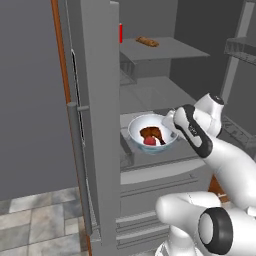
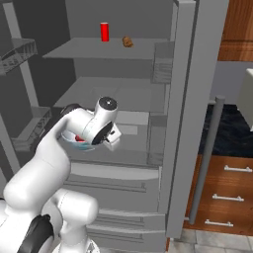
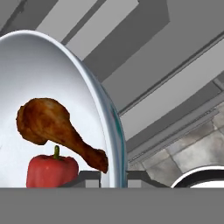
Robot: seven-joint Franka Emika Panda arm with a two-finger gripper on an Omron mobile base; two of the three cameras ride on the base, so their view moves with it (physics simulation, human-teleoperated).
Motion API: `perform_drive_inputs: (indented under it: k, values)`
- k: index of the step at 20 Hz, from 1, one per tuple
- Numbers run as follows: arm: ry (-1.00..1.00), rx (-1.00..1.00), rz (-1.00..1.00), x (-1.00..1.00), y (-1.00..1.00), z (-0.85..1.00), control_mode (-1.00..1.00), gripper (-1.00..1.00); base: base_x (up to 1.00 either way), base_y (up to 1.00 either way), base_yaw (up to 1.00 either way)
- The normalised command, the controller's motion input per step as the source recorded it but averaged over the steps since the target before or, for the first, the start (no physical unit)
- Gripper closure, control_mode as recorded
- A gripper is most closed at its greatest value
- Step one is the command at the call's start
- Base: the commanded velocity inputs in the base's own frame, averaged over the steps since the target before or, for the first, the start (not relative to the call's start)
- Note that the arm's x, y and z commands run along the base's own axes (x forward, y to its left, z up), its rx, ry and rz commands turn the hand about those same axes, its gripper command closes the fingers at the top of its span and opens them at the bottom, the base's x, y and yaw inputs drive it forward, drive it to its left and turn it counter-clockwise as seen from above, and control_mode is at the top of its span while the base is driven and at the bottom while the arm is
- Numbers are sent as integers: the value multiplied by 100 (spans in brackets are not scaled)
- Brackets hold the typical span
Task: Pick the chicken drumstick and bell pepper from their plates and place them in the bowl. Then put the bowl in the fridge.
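Note:
My gripper (image 3: 113, 177) is shut on the right rim of the bowl (image 3: 110, 122), one finger inside and one outside. Inside the white bowl lie the brown chicken drumstick (image 3: 49, 124) and the red bell pepper (image 3: 52, 170). In the left base view the bowl (image 1: 134, 131) is held level just above a lower shelf inside the open fridge (image 1: 150, 95), with the drumstick (image 1: 152, 133) and pepper (image 1: 149, 142) in it and the gripper (image 1: 169, 133) at its right side. From the right, my arm covers most of the bowl (image 2: 76, 144). The plates are out of view.
The open fridge door (image 1: 95, 110) stands left of the bowl, the other door (image 2: 192, 99) on the right. On an upper shelf stand a slim red bottle (image 2: 104, 31) and a tan bread-like item (image 1: 147, 41). Wooden drawers (image 2: 227, 197) lie right of the fridge.

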Motion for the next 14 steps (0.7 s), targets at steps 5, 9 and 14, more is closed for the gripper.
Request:
perform_drive_inputs:
  k: [5, 9, 14]
  values:
    - [-22, 23, -30, -4, -24, 55, -100, 100, 0, 0, 0]
    - [-7, 19, -26, -2, -29, 55, -100, 100, 0, 0, 0]
    - [17, 1, -27, 19, -11, 34, -100, 100, 0, 0, 0]
